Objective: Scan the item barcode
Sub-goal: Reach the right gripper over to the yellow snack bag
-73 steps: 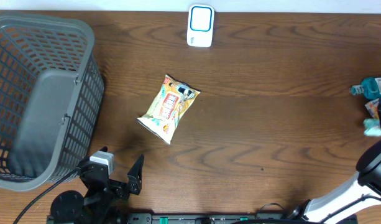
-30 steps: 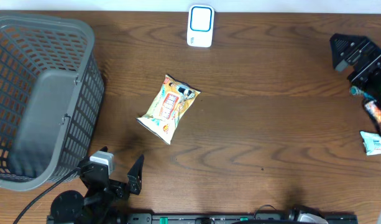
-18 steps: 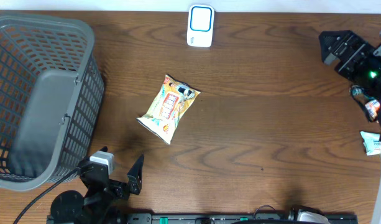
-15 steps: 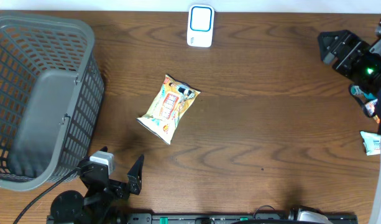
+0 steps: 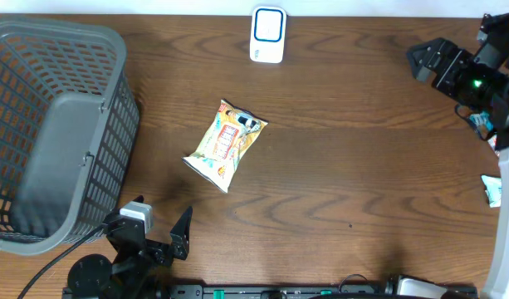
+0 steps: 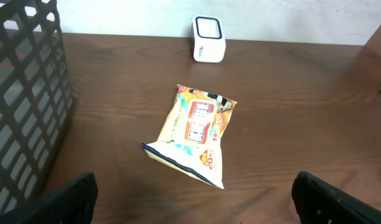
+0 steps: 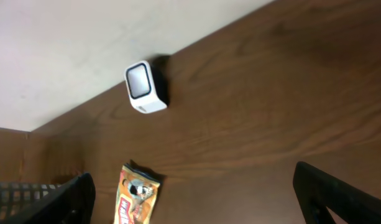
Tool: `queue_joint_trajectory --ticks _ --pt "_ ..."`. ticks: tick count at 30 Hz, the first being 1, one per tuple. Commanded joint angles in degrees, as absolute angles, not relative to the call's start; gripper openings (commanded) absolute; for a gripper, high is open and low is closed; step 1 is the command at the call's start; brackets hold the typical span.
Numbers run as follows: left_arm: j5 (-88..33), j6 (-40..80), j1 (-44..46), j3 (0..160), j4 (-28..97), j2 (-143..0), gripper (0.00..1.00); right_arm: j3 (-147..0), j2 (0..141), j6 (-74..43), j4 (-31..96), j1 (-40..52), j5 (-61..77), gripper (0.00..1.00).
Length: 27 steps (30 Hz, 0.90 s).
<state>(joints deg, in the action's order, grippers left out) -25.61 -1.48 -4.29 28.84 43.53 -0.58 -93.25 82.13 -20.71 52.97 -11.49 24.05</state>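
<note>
The item, a yellow-orange snack packet (image 5: 225, 144), lies flat on the brown table left of centre, also seen as the packet (image 6: 196, 134) and the packet (image 7: 135, 199). The white scanner with a blue-rimmed window (image 5: 267, 35) stands at the table's far edge, showing as the scanner (image 6: 209, 48) and the scanner (image 7: 145, 87). My left gripper (image 5: 160, 223) rests open at the near edge, below the packet, nothing between its fingers (image 6: 193, 208). My right gripper (image 5: 453, 50) hovers open and empty at the far right, well away from both (image 7: 196, 205).
A large grey mesh basket (image 5: 55, 124) fills the left side and shows as the basket (image 6: 22, 93). A small white packet (image 5: 496, 189) lies at the right edge, partly behind my right arm.
My right arm has come up from the near right corner and its gripper has travelled left along the far right of the table. The packet, the scanner and the left gripper have not moved.
</note>
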Motion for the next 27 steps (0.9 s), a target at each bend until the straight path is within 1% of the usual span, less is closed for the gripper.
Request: queue_joint_trajectory --ticks 1,3,5,7,13,14,15,16,18,22,25,27 --pt "-26.4 -1.4 -4.5 29.1 43.5 -0.2 0.98 -93.2 85.0 -19.9 53.9 -10.7 25.4 0.99" --pt "-26.3 -1.4 -4.5 29.1 43.5 -0.2 0.98 -93.2 87.0 -19.9 54.8 -9.4 27.2 0.99" --pt "-26.3 -1.4 -4.5 29.1 43.5 -0.2 0.98 -93.2 90.2 -18.7 55.2 -5.4 27.5 0.99" --pt "-26.4 -1.4 -4.5 29.1 43.5 -0.2 0.98 -93.2 94.1 -17.1 55.0 1.0 24.6 0.99" --pt "-26.4 -1.4 -4.5 29.1 43.5 -0.2 0.98 -93.2 101.2 -18.0 54.2 14.3 17.5 0.99" --pt "-26.4 -1.4 -4.5 29.1 43.5 -0.2 0.98 -93.2 102.4 -20.7 54.2 16.3 17.5 0.99" --pt "-26.4 -1.4 -4.5 29.1 43.5 -0.2 0.98 -93.2 104.6 -28.3 54.2 19.3 17.5 0.99" --pt "-26.4 -1.4 -4.5 29.1 43.5 -0.2 0.98 -93.2 105.9 -33.3 54.2 20.9 17.5 0.99" --pt "-26.3 -1.4 -4.5 29.1 43.5 -0.2 0.98 -93.2 108.8 -40.8 53.5 24.0 17.5 0.97" --pt "-26.4 -1.4 -4.5 29.1 43.5 -0.2 0.98 -93.2 114.6 -47.5 50.9 28.9 18.9 0.89" --pt "-26.3 -1.4 -4.5 29.1 43.5 -0.2 0.98 -93.2 118.3 -49.8 47.2 32.1 22.9 0.87" --pt "-26.3 -1.4 -4.5 29.1 43.5 -0.2 0.98 -93.2 120.8 -52.7 43.9 34.9 22.9 0.86"
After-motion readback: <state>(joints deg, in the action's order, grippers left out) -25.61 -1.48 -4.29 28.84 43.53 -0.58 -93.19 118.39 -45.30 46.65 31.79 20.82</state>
